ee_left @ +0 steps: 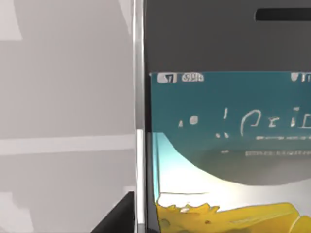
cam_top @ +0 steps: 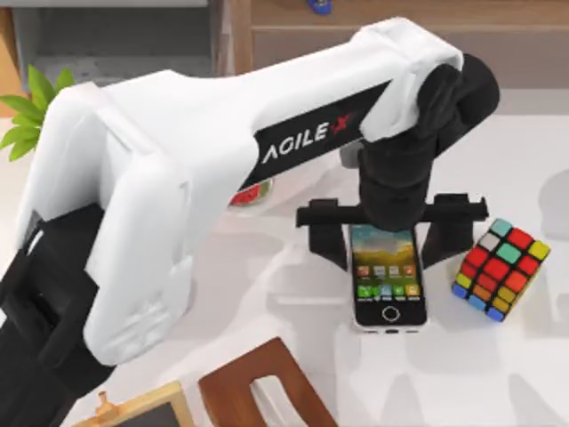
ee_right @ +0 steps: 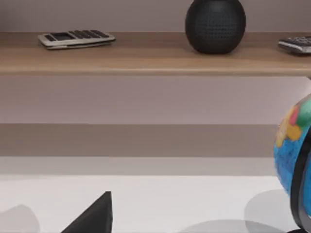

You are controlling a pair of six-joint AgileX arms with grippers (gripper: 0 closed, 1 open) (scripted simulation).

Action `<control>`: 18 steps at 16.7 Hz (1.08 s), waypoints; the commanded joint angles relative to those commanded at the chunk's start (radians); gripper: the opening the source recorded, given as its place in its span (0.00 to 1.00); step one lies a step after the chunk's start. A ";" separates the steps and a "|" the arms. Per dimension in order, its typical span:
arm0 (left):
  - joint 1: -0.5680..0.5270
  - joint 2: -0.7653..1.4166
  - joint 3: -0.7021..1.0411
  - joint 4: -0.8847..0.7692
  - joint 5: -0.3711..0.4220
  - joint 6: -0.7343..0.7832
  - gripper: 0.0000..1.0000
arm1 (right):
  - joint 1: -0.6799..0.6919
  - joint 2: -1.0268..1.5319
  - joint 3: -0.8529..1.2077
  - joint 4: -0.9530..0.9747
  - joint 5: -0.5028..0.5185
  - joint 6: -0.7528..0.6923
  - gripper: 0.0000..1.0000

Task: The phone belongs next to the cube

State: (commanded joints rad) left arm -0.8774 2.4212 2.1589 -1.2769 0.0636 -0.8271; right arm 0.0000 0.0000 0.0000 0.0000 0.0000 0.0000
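One arm was at work: my left arm reached across from the left, and its pincer (cam_top: 392, 238) hung over the far end of the phone (cam_top: 386, 276), fingers spread wide to either side of it and gripping it. Held above the white counter (cam_top: 498, 374) was the phone, screen up, with the cube (cam_top: 500, 269) just beside it on the right, not touching.

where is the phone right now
In the top view the phone is held above the white table, right of centre, just left of the cube, with the left gripper straddling its top end.
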 joint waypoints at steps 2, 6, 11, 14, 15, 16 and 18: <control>0.003 -0.001 -0.021 0.030 -0.011 -0.001 0.00 | 0.000 0.000 0.000 0.000 0.000 0.000 1.00; 0.012 0.004 -0.064 0.087 -0.060 -0.001 0.00 | 0.000 0.000 0.000 0.000 0.000 0.000 1.00; 0.017 0.022 -0.093 0.109 -0.086 0.000 0.00 | 0.000 0.000 0.000 0.000 0.000 0.000 1.00; 0.017 0.022 -0.093 0.109 -0.086 0.000 0.08 | 0.000 0.000 0.000 0.000 0.000 0.000 1.00; 0.017 0.022 -0.093 0.109 -0.086 0.000 0.15 | 0.000 0.000 0.000 0.000 0.000 0.000 1.00; 0.017 0.022 -0.093 0.109 -0.086 0.000 0.23 | 0.000 0.000 0.000 0.000 0.000 0.000 1.00; 0.017 0.022 -0.093 0.109 -0.086 0.000 0.38 | 0.000 0.000 0.000 0.000 0.000 0.000 1.00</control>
State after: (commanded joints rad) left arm -0.8602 2.4431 2.0659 -1.1677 -0.0226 -0.8275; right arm 0.0000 0.0000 0.0000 0.0000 0.0000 0.0000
